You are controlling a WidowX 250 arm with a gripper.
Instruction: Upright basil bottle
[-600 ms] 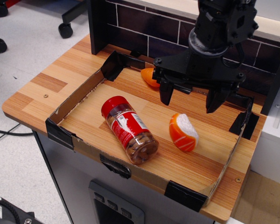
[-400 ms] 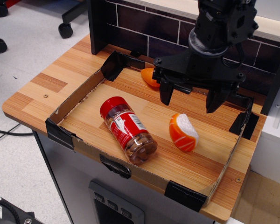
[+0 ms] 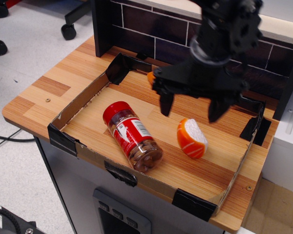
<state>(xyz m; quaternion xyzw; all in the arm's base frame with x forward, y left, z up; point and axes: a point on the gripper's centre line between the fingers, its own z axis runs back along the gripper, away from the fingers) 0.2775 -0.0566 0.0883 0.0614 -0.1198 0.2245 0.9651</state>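
The basil bottle lies on its side, red cap pointing back-left, to the left of the empty, wide-open jaws.

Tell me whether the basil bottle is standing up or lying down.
Lying down. The basil bottle rests on its side on the tray floor, red cap toward the back left, base toward the front wall. The open gripper hovers to the right, apart from it.

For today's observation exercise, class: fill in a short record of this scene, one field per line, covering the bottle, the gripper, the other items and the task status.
basil bottle: lying on its side in the cardboard tray, red cap toward the back left
gripper: open, above the tray, holding nothing, apart from the bottle
sushi toy: right of the bottle, not touching it
orange object: at the tray's back, mostly hidden behind the gripper
task status: bottle not yet upright
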